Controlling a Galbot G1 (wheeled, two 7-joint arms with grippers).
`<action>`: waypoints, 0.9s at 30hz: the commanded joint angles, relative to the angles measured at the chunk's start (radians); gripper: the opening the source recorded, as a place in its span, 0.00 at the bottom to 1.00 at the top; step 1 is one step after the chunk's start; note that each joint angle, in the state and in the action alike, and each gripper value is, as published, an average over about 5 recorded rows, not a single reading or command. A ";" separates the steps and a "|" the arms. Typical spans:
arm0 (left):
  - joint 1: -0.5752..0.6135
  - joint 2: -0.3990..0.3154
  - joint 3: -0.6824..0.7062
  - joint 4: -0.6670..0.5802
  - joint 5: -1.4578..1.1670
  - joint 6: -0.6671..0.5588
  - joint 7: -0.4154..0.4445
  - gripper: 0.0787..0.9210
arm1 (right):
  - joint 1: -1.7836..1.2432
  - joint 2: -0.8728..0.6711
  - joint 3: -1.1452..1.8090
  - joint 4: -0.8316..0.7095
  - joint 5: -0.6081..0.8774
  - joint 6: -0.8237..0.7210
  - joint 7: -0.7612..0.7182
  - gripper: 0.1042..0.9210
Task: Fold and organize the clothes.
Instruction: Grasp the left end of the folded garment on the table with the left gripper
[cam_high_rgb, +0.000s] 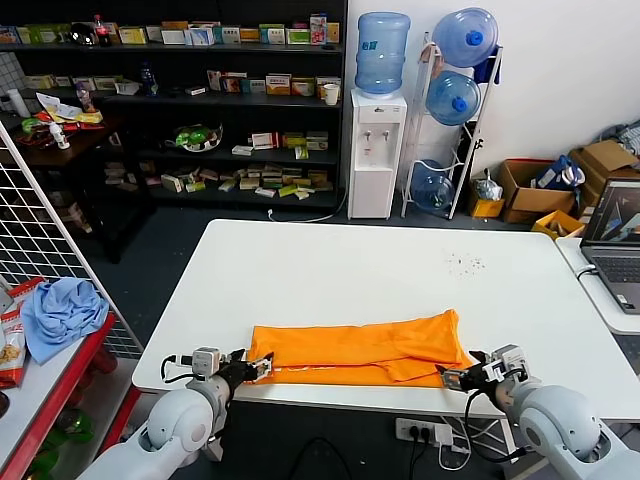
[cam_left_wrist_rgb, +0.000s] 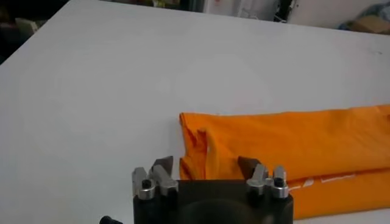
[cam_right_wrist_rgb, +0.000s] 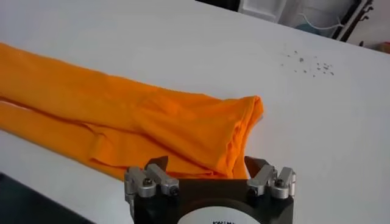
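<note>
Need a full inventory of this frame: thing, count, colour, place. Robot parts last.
Short-sleeved T-shirt of soft fabric: one, bright orange, folded into a long band along the table's near edge.
Rectangular table: one, white, in front of the robot.
Loose cloth: one, light blue, on the red shelf to the robot's left.
Water dispenser: one, white, behind the table, a blue bottle on top.
Spare water bottles: three, blue, in a rack beside the dispenser.
Laptop: one, grey, open on the side table at right.
Cardboard boxes: several, brown, on the floor at far right.
Left tool: one, open, at the shirt's left end.
Right tool: one, open, at the shirt's right end.
</note>
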 joint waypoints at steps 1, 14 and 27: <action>-0.001 -0.007 -0.001 0.015 -0.037 0.003 0.001 0.67 | -0.005 0.002 0.001 0.007 0.000 -0.001 0.001 0.88; 0.001 -0.010 -0.004 0.020 -0.028 0.002 0.016 0.23 | -0.013 0.009 0.003 0.022 -0.001 -0.003 0.001 0.88; -0.046 0.082 -0.038 0.045 -0.004 -0.003 0.011 0.06 | -0.014 0.015 0.008 0.043 0.000 -0.004 0.001 0.88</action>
